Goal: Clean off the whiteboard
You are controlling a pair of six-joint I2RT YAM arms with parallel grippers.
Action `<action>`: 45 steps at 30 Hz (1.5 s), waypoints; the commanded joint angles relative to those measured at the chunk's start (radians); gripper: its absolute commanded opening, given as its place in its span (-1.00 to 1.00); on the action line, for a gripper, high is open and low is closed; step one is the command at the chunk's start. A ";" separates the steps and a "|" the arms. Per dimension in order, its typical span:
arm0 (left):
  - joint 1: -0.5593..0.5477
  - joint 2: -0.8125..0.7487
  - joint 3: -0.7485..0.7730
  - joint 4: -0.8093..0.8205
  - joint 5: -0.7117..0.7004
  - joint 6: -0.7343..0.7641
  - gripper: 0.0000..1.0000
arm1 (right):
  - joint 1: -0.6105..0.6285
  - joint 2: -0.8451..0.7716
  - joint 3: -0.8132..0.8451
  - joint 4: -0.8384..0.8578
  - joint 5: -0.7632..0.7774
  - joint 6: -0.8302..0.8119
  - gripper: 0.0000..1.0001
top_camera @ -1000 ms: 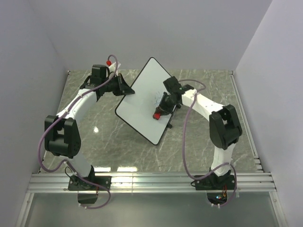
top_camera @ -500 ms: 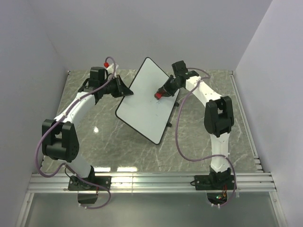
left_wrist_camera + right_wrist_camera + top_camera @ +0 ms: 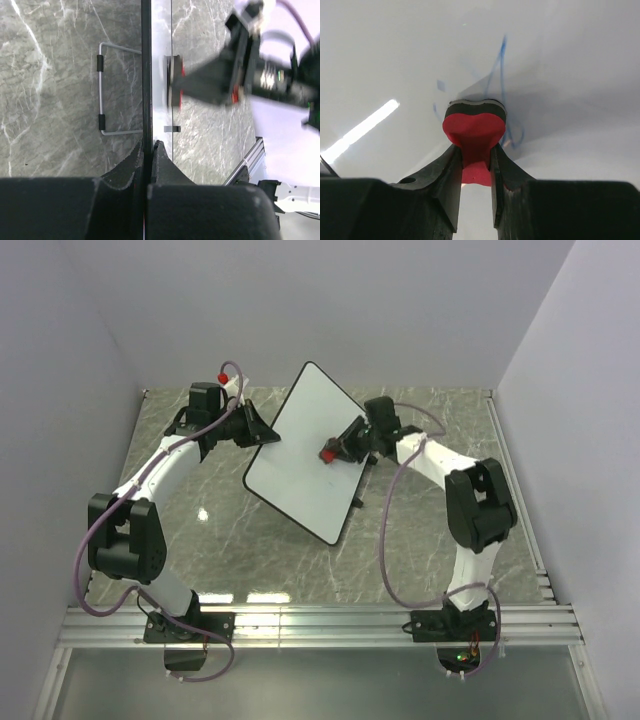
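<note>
Whiteboard [image 3: 300,465] fills the upper middle of the overhead frame, tipped up at a slant above the marble table [image 3: 430,540], one corner pointing at the back wall. It looks stiff, thin and light, with a slick face that offers nothing to hold, so the black rim is the sensible place to take it. The left gripper [image 3: 268,433] does just that, its jaws pinched fully together on the board's left edge; the left wrist view shows that edge running straight up from between them. Being clamped on one side only, the board would probably swing or bow under a hard push at its far side. The right gripper [image 3: 335,449] is closed narrowly on a red eraser [image 3: 472,134], pressed flat to the surface among faint blue scribble [image 3: 502,70]. From overhead the marks are mostly hidden by the gripper. Whether the lower corner touches the table I cannot tell, and a wire stand [image 3: 101,90] is partly cut off by the rim.
</note>
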 commanded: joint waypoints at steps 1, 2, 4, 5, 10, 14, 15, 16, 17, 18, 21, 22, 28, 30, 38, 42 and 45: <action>-0.030 0.010 0.018 -0.059 0.013 0.122 -0.99 | 0.177 -0.029 -0.161 0.040 -0.096 0.030 -1.00; -0.028 0.016 0.016 -0.056 0.015 0.124 -0.99 | 0.191 -0.058 -0.204 0.064 -0.104 0.033 -1.00; -0.028 0.021 0.010 -0.051 0.015 0.124 -0.99 | 0.226 -0.082 -0.213 0.057 -0.109 0.017 -1.00; -0.028 0.025 0.008 -0.048 0.016 0.126 -0.99 | 0.232 -0.088 -0.194 0.027 -0.106 0.003 -1.00; -0.030 0.030 0.004 -0.048 0.013 0.127 -0.99 | 0.213 -0.046 -0.059 -0.064 -0.060 -0.063 -1.00; -0.031 0.024 0.005 -0.062 0.010 0.133 -0.99 | 0.145 0.033 0.035 -0.074 -0.057 -0.034 -1.00; -0.030 0.022 0.005 -0.063 0.010 0.133 -0.99 | 0.127 0.040 0.035 -0.066 -0.054 -0.011 -1.00; -0.030 0.016 0.002 -0.065 0.010 0.135 -0.99 | 0.086 0.049 0.031 -0.048 -0.051 0.001 -1.00; -0.031 0.013 0.001 -0.065 0.009 0.135 -0.99 | 0.067 0.053 0.031 -0.040 -0.050 0.007 -1.00; -0.031 0.008 -0.002 -0.066 0.009 0.135 -0.99 | 0.047 0.061 0.035 -0.043 -0.037 0.010 -1.00; -0.031 -0.002 -0.013 -0.065 0.007 0.135 -0.99 | -0.039 0.119 0.121 -0.089 -0.024 -0.025 -1.00; -0.031 -0.005 -0.018 -0.066 0.006 0.135 -0.99 | -0.056 0.159 0.189 -0.106 -0.014 -0.036 -1.00; -0.036 -0.031 -0.054 -0.060 -0.010 0.136 -0.99 | -0.146 0.318 0.446 -0.199 -0.006 -0.074 -1.00; -0.038 -0.033 -0.059 -0.062 -0.013 0.136 -0.99 | -0.160 0.342 0.474 -0.207 -0.006 -0.067 -1.00; -0.038 -0.001 -0.025 -0.080 -0.011 0.144 -0.99 | -0.093 0.262 0.330 -0.144 -0.038 -0.065 -1.00; -0.038 0.022 -0.010 -0.077 -0.005 0.144 -0.99 | -0.006 0.159 0.203 -0.110 -0.044 -0.073 -1.00; -0.038 0.034 0.004 -0.077 -0.005 0.144 -0.99 | 0.060 0.046 0.033 -0.048 -0.049 -0.051 -1.00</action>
